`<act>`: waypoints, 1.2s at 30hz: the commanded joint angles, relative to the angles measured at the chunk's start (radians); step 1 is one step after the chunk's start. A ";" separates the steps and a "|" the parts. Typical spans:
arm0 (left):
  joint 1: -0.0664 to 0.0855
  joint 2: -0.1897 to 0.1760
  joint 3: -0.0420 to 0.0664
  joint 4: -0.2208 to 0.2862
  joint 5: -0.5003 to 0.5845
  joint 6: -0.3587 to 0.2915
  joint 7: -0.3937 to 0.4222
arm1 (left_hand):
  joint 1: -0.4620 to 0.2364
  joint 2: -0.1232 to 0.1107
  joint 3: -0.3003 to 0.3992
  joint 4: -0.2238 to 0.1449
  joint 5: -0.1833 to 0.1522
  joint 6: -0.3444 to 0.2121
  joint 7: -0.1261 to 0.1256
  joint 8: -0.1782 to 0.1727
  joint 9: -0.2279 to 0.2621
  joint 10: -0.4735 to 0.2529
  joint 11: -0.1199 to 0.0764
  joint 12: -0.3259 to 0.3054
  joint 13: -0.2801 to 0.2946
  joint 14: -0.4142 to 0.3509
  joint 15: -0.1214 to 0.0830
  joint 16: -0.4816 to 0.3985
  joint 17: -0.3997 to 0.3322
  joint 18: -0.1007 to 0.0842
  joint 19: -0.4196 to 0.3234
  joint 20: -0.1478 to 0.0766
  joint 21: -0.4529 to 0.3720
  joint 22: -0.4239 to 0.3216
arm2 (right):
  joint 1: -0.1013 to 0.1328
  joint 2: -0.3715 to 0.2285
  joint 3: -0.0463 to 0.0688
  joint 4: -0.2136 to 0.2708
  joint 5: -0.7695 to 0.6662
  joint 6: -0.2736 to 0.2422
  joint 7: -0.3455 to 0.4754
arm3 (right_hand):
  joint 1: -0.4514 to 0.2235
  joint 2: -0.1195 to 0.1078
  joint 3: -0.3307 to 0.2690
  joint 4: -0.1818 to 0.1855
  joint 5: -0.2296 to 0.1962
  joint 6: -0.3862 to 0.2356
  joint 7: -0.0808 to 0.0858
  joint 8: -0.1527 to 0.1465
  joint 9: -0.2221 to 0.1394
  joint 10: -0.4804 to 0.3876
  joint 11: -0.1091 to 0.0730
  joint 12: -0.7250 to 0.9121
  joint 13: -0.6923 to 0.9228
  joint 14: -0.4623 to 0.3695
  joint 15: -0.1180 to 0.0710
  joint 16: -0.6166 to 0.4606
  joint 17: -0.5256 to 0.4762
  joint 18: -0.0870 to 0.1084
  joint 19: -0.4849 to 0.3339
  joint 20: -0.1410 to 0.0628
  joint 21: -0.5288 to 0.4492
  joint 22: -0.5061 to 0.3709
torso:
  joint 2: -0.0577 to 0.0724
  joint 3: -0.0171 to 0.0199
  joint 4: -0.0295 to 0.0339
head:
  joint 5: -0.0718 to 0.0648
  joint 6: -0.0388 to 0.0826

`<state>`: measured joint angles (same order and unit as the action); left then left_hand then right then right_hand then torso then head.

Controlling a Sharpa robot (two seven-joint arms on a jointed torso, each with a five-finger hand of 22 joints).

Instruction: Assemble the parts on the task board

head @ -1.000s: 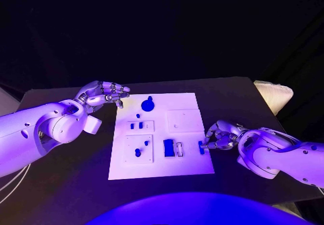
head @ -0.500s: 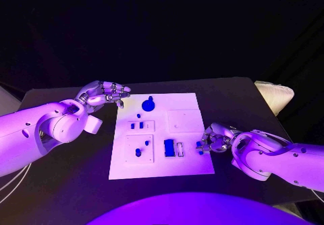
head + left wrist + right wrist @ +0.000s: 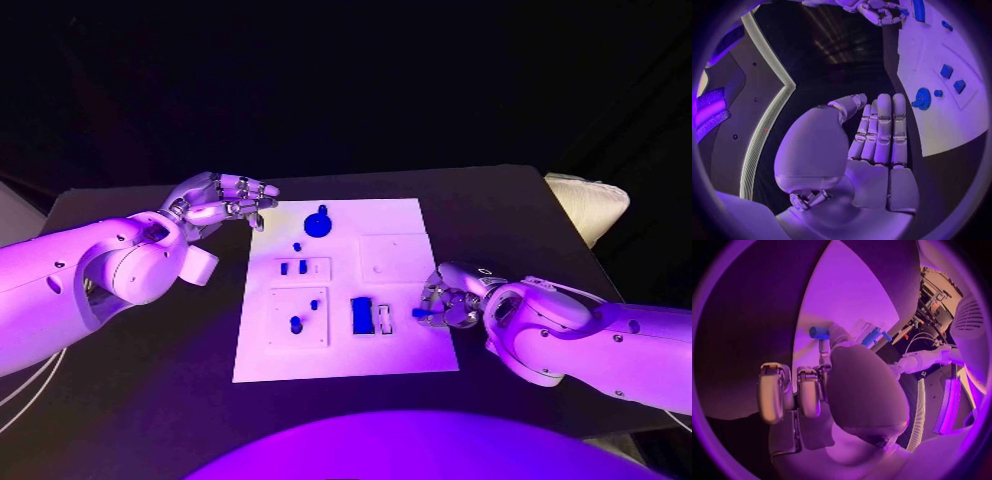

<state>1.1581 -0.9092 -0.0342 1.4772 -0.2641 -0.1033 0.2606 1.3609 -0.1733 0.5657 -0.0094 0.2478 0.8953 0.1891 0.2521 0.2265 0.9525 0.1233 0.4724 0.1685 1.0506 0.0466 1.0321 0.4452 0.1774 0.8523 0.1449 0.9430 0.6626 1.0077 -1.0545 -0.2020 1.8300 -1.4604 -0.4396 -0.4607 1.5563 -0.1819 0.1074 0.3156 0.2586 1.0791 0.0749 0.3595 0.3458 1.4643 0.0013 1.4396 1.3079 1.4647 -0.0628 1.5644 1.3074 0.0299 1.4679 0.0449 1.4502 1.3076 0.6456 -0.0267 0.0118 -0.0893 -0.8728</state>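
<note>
The white task board (image 3: pixel 397 258) lies mid-table. On it are a round blue knobbed part (image 3: pixel 319 224), two small blue pieces (image 3: pixel 291 268), a blue piece (image 3: pixel 296 324) and a blue block (image 3: pixel 361 315). My right hand (image 3: pixel 453 299) is at the board's right edge and pinches a small blue part (image 3: pixel 421 312) just above the board, beside the block. The right wrist view shows that blue part (image 3: pixel 819 332) at the fingertips of the right hand (image 3: pixel 848 390). My left hand (image 3: pixel 224 205) hovers off the board's far left corner; its fingers (image 3: pixel 879 130) lie straight and hold nothing.
In the left wrist view the board (image 3: pixel 942 115) carries the round part (image 3: pixel 922 98) and the two small pieces (image 3: pixel 952 78). The black table (image 3: pixel 159 400) surrounds the board. A pale object (image 3: pixel 588 200) lies beyond the table's right edge.
My right hand has crept leftward and a little nearer over the board's right edge, carrying the small blue part. The left hand has stayed in place.
</note>
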 commanded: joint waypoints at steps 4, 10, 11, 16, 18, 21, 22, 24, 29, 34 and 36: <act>0.000 0.000 0.001 0.004 0.005 0.014 0.007 | -0.002 0.009 0.004 0.000 0.001 -0.006 0.002 0.005 -0.001 -0.008 0.001 0.003 -0.001 0.007 0.002 -0.003 0.001 0.007 0.009 0.000 -0.003 0.000 | -0.020 0.011 -0.015 -0.014 -0.085 0.078 -0.078 | -0.065 -0.023 0.125 -0.028 0.073 0.013 -0.004 0.002 -0.080 0.044 -0.005 -0.001 0.186 0.106 -0.006 0.006 0.263 -0.009 0.079 -0.007 0.007 0.236 | 0.000 -0.0004 0.0000 | -0.001 0.000; 0.000 0.000 0.001 0.004 0.005 0.014 0.005 | -0.001 0.009 0.005 0.000 0.001 -0.006 0.002 0.006 -0.001 -0.008 0.000 0.004 -0.002 0.007 0.001 -0.004 0.001 0.007 0.009 0.000 -0.003 0.000 | -0.020 0.013 -0.015 -0.003 -0.071 0.027 -0.069 | -0.117 -0.042 0.200 -0.030 0.143 0.017 -0.009 0.012 -0.076 0.051 -0.011 0.010 0.193 0.106 -0.010 0.006 0.263 -0.012 0.082 -0.011 0.020 0.239 | -0.001 0.0001 -0.0001 | 0.000 0.000; 0.000 0.000 0.001 0.004 0.005 0.014 0.005 | -0.001 0.009 0.005 0.000 0.001 -0.006 0.002 0.006 -0.001 -0.008 0.000 0.004 -0.002 0.007 0.001 -0.004 0.001 0.007 0.009 0.000 -0.003 0.000 | -0.020 0.012 -0.014 0.001 -0.060 0.014 -0.065 | -0.122 -0.043 0.213 -0.031 0.158 0.018 -0.010 0.015 -0.074 0.053 -0.012 0.013 0.195 0.106 -0.011 0.006 0.263 -0.013 0.083 -0.012 0.026 0.241 | 0.000 0.0000 -0.0003 | 0.000 0.000; 0.000 0.000 0.001 0.004 0.005 0.013 0.004 | -0.001 0.009 0.005 0.000 0.001 -0.006 0.002 0.006 -0.001 -0.008 0.000 0.004 -0.002 0.007 0.001 -0.004 0.001 0.007 0.009 0.000 -0.003 0.000 | -0.013 0.003 -0.014 0.026 0.047 -0.063 -0.017 | -0.143 -0.033 0.257 -0.033 0.181 0.017 -0.014 0.026 -0.066 0.059 -0.016 0.023 0.201 0.106 -0.013 0.006 0.263 -0.015 0.086 -0.015 0.039 0.244 | -0.001 -0.0010 0.0001 | 0.001 0.000; 0.000 0.000 0.001 0.004 0.005 0.013 0.004 | -0.001 0.009 0.005 0.000 0.001 -0.006 0.002 0.007 -0.001 -0.009 0.001 0.004 -0.002 0.007 0.001 -0.004 0.001 0.007 0.009 0.000 -0.003 0.000 | -0.007 0.001 -0.014 0.034 0.089 -0.086 0.001 | -0.154 -0.029 0.268 -0.032 0.182 0.015 -0.014 0.029 -0.063 0.061 -0.016 0.027 0.204 0.106 -0.014 0.006 0.263 -0.015 0.086 -0.015 0.040 0.244 | -0.001 -0.0010 -0.0001 | 0.001 0.000; 0.000 0.000 0.001 0.004 0.005 0.013 0.003 | -0.001 0.009 0.005 0.000 0.001 -0.006 0.002 0.007 -0.001 -0.009 0.001 0.004 -0.002 0.007 0.001 -0.004 0.001 0.007 0.009 0.000 -0.003 0.000 | 0.005 -0.003 -0.013 0.051 0.155 -0.117 0.026 | -0.163 -0.028 0.276 -0.033 0.182 0.014 -0.015 0.033 -0.061 0.063 -0.017 0.031 0.206 0.106 -0.014 0.006 0.263 -0.016 0.086 -0.016 0.041 0.244 | -0.001 -0.0010 0.0001 | 0.002 0.000; 0.000 0.000 0.001 0.004 0.005 0.013 0.003 | -0.001 0.009 0.005 0.000 0.001 -0.006 0.002 0.007 -0.001 -0.009 0.001 0.004 -0.002 0.007 0.001 -0.004 0.001 0.007 0.009 0.000 -0.003 0.000 | 0.009 -0.004 -0.013 0.056 0.180 -0.125 0.033 | -0.170 -0.028 0.279 -0.032 0.180 0.013 -0.015 0.034 -0.060 0.064 -0.017 0.032 0.207 0.106 -0.015 0.006 0.263 -0.016 0.087 -0.016 0.042 0.244 | -0.001 -0.0009 0.0002 | 0.002 0.000; 0.000 0.000 0.001 0.004 0.005 0.013 0.003 | -0.001 0.009 0.005 0.000 0.001 -0.006 0.002 0.007 -0.001 -0.009 0.001 0.004 -0.002 0.007 0.001 -0.004 0.001 0.007 0.009 0.000 -0.003 0.000 | 0.016 -0.004 -0.013 0.066 0.221 -0.135 0.043 | -0.190 -0.030 0.286 -0.031 0.172 0.011 -0.015 0.039 -0.057 0.065 -0.017 0.033 0.207 0.106 -0.015 0.006 0.263 -0.016 0.087 -0.016 0.042 0.244 | 0.000 -0.0010 0.0000 | 0.001 0.000; 0.000 0.002 0.001 0.004 0.005 0.013 0.002 | -0.001 0.009 0.005 0.000 0.001 -0.006 0.002 0.007 -0.001 -0.009 0.001 0.004 -0.002 0.007 0.001 -0.004 0.001 0.007 0.009 0.000 -0.003 0.000 | 0.028 0.010 -0.012 0.077 0.328 -0.131 0.050 | -0.249 -0.037 0.283 -0.029 0.179 0.006 -0.015 0.048 -0.050 0.067 -0.016 0.036 0.210 0.106 -0.014 0.006 0.263 -0.016 0.086 -0.016 0.042 0.244 | 0.000 -0.0017 0.0007 | 0.001 0.000; 0.000 0.003 0.001 0.004 0.005 0.013 0.001 | -0.001 0.009 0.005 0.000 0.001 -0.006 0.002 0.007 -0.001 -0.009 0.001 0.004 -0.002 0.007 0.001 -0.004 0.001 0.007 0.009 0.000 -0.003 0.000 | 0.032 0.040 -0.012 0.061 0.406 -0.087 0.024 | -0.275 -0.035 0.279 -0.028 0.175 0.006 -0.015 0.052 -0.047 0.070 -0.016 0.043 0.214 0.106 -0.014 0.006 0.263 -0.016 0.087 -0.016 0.043 0.244 | -0.001 -0.0018 0.0000 | 0.000 0.000; 0.000 0.004 0.001 0.004 0.005 0.013 0.001 | -0.001 0.009 0.005 0.000 0.001 -0.006 0.002 0.007 -0.001 -0.009 0.001 0.004 -0.002 0.007 0.001 -0.004 0.001 0.007 0.009 0.000 -0.003 0.000 | 0.032 0.048 -0.012 0.055 0.417 -0.078 0.016 | -0.281 -0.034 0.278 -0.028 0.173 0.005 -0.015 0.053 -0.047 0.070 -0.016 0.044 0.215 0.106 -0.014 0.006 0.263 -0.016 0.087 -0.016 0.043 0.244 | 0.000 -0.0018 0.0003 | 0.001 0.000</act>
<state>1.1580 -0.9077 -0.0343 1.4781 -0.2642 -0.1029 0.2572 1.3609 -0.1733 0.5657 -0.0094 0.2478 0.8953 0.1891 0.2521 0.2267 0.9526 0.1233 0.4724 0.1674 1.0506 0.0466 1.0321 0.4451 0.1774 0.8523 0.1449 0.9430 0.6626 1.0396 -1.0079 -0.2141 1.8882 -1.1295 -0.5483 -0.4404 1.2826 -0.2159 0.3906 0.2843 0.4359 1.0879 0.0621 0.4082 0.2837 1.4626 -0.0115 1.4784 1.3076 1.4645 -0.0703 1.5644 1.3073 0.0298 1.4644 0.0340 1.4872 1.3073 0.6449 -0.0285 0.0121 -0.0887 -0.8728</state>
